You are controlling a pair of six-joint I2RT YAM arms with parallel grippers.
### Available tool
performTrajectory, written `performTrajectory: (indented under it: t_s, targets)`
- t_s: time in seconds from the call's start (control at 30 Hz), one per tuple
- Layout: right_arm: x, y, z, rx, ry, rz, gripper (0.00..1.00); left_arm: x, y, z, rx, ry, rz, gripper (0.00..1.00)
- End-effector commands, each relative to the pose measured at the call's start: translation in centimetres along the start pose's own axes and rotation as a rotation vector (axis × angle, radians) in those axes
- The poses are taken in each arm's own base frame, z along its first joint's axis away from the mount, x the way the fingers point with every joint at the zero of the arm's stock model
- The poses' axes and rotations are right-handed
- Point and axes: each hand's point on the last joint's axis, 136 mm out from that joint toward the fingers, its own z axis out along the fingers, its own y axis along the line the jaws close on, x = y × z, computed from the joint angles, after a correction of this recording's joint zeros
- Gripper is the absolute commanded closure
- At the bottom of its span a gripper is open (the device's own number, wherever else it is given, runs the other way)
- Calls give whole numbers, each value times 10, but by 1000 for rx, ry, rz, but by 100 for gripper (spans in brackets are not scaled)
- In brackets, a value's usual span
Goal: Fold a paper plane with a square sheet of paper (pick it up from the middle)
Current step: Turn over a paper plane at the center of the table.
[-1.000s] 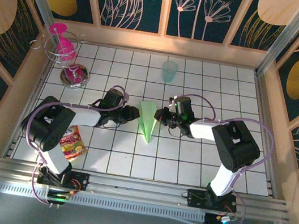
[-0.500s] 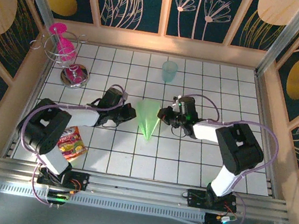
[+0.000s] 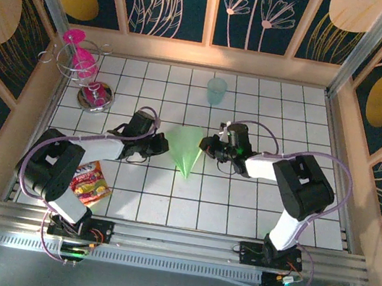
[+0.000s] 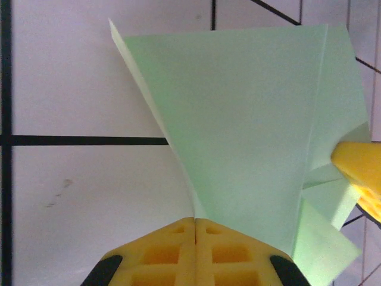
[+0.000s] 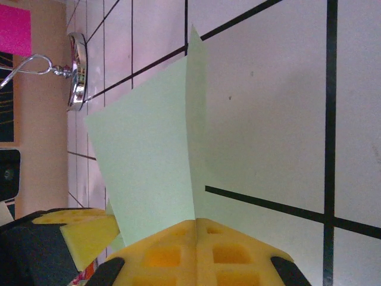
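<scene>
The left claw [image 3: 165,145] and right claw [image 3: 205,145] are pinching opposite wings of the paper plane [image 3: 186,151] lying between them, nose pointing nearward.

paper plane [image 3: 187,150]: matt creased paper | table [image 3: 238,210]: smooth glossy tile | stand base [image 5: 75,71]: shiny metal

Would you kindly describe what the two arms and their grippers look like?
Both the left arm and the right arm have white links joined by bulky black housings, with lilac cables looping alongside. The left gripper and right gripper are black with yellow, grid-moulded fingers.
</scene>
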Motion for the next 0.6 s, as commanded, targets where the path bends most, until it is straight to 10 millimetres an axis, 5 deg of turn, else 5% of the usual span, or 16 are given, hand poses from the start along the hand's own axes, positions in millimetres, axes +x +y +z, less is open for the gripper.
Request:
performTrajectory:
  t_s: [0.0, 0.33, 0.57]
  targets:
    - [12, 1, 8, -17, 29, 3, 100, 3, 9, 4, -45, 42, 34, 99]
    - [23, -12, 16, 5, 71, 32, 99, 10, 31, 13, -131, 72, 15, 95]
    - [22, -1, 17, -22, 73, 20, 99, 2, 29, 4, -173, 52, 11, 79]
